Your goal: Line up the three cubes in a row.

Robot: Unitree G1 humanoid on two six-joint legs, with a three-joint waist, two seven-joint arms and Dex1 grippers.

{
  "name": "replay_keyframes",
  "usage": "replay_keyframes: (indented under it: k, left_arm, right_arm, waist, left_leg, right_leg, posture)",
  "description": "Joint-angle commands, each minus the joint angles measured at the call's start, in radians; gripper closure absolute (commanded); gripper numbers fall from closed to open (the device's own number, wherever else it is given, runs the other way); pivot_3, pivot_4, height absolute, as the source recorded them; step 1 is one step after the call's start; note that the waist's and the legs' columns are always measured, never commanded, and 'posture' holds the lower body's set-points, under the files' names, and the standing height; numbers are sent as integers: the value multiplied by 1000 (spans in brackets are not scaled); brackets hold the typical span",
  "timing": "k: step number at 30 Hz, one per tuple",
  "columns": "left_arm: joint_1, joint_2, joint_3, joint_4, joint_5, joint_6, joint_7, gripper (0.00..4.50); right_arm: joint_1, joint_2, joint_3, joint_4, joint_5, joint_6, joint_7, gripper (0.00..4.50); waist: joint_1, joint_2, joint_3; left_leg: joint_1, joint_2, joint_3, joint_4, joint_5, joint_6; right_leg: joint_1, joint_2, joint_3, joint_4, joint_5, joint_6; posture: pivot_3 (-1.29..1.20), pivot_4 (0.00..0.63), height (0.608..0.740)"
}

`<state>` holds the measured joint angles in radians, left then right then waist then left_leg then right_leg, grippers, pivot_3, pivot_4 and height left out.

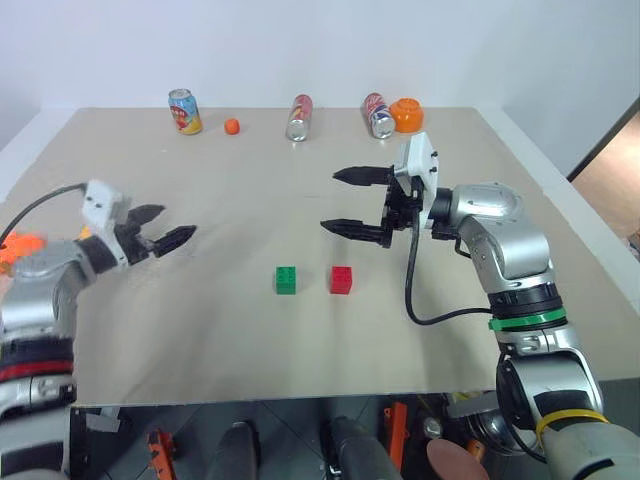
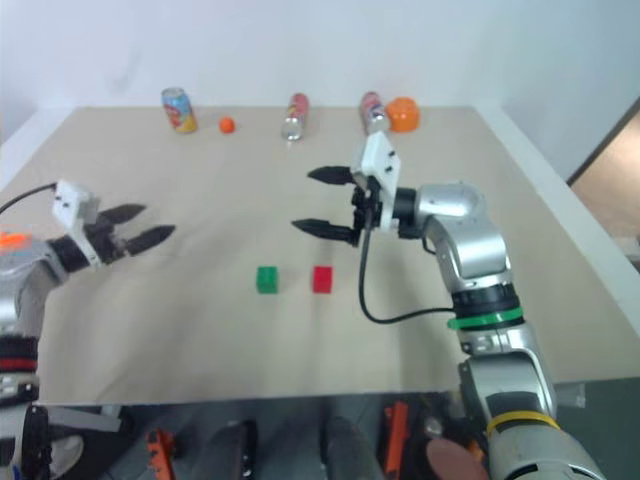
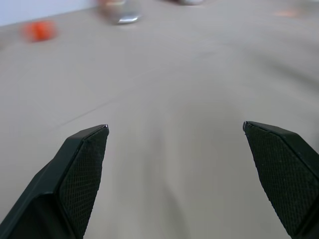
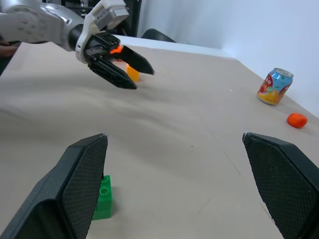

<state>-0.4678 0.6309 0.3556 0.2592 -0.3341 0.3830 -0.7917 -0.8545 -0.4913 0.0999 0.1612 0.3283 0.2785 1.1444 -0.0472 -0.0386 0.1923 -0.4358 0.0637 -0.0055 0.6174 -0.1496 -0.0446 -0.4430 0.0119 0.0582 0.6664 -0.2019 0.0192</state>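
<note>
Three cubes: green [image 1: 286,280], red [image 1: 342,280], yellow-orange [image 4: 132,72], both hands [image 1: 345,201] [image 1: 167,230] spread apart

No legible text anywhere.

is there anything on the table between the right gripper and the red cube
Nothing visible. The open right gripper hangs above bare table, and the red cube sits just in front of it, beside the green cube.

Robot test lab: bare beige table [image 1: 200,340] against a plain white wall [image 1: 300,40], with drink cans [image 1: 184,110] as props.
</note>
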Motion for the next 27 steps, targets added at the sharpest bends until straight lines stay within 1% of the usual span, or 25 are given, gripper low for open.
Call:
replay_keyframes:
  k: [1, 5, 8, 11, 14, 17, 19, 24, 27]
  left_arm:
    - [28, -29, 101, -176, -20, 32, 200, 21]
    - [41, -80, 198, -275, -71, 44, 352, 21]
    - [64, -100, 249, -327, -101, 31, 413, 21]
    - [88, -105, 276, -333, -101, 17, 463, 21]
    - [125, -94, 272, -283, -65, -6, 496, 21]
    - [152, -78, 236, -211, -32, -43, 478, 21]
    - [147, -75, 222, -162, -28, -49, 467, 21]
    - [107, -65, 196, -48, -3, -93, 475, 21]
    - [76, -53, 182, 25, 5, -120, 466, 21]
  right_arm:
    - [-22, 14, -3, -7, 12, -21, 15, 0]
    - [-29, 37, 12, -9, 19, -25, 37, 0]
    - [-30, 52, 19, -4, 13, -32, 45, 0]
    - [-29, 59, 20, 3, 8, -41, 47, 0]
    - [-25, 64, 20, 3, 10, -44, 50, 0]
    - [-21, 67, 19, -1, 9, -46, 51, 0]
    - [-17, 65, 20, -12, 11, -43, 54, 0]
    - [20, 34, 39, -100, 34, 5, 100, 0]
    - [32, 27, 45, -137, 39, 22, 98, 0]
  waist:
    - [2, 0, 0]
    - [2, -1, 0]
    - [1, -1, -1]
    - [0, -1, -1]
    - [1, -1, -1]
    - [1, -1, -1]
    - [1, -2, -1]
    - [3, -2, -1]
    - [2, -3, -2]
  left_leg:
    - [0, 0, 0, 0, 0, 0]
    - [1, 0, 0, 1, 1, -1]
    - [1, 0, 1, 1, 1, -1]
    - [3, 0, 1, 1, 1, -1]
    - [3, 0, 1, 0, 1, -1]
    - [3, 0, 2, 0, 1, -1]
    - [3, 0, 2, 0, 1, -1]
    - [3, 0, 2, 1, 1, -1]
    - [2, 0, 2, 0, 0, -1]
  right_leg:
    - [0, 0, 0, 0, 0, 0]
    - [1, 0, 0, 0, 1, 1]
    - [2, 0, 0, 0, 2, 1]
    - [2, 0, 0, 0, 2, 1]
    - [2, 0, 0, 0, 1, 1]
    - [2, 0, 0, 0, 1, -1]
    - [2, 0, 0, 0, -1, -3]
    - [2, -1, 0, 0, -1, -4]
    - [2, -1, 0, 0, -1, -4]
  posture:
    - [0, 150, 740]
    - [0, 150, 740]
    - [0, 150, 740]
    - [0, 150, 740]
    - [0, 150, 740]
    - [0, 150, 740]
    - [0, 150, 740]
    - [0, 150, 740]
    - [0, 150, 740]
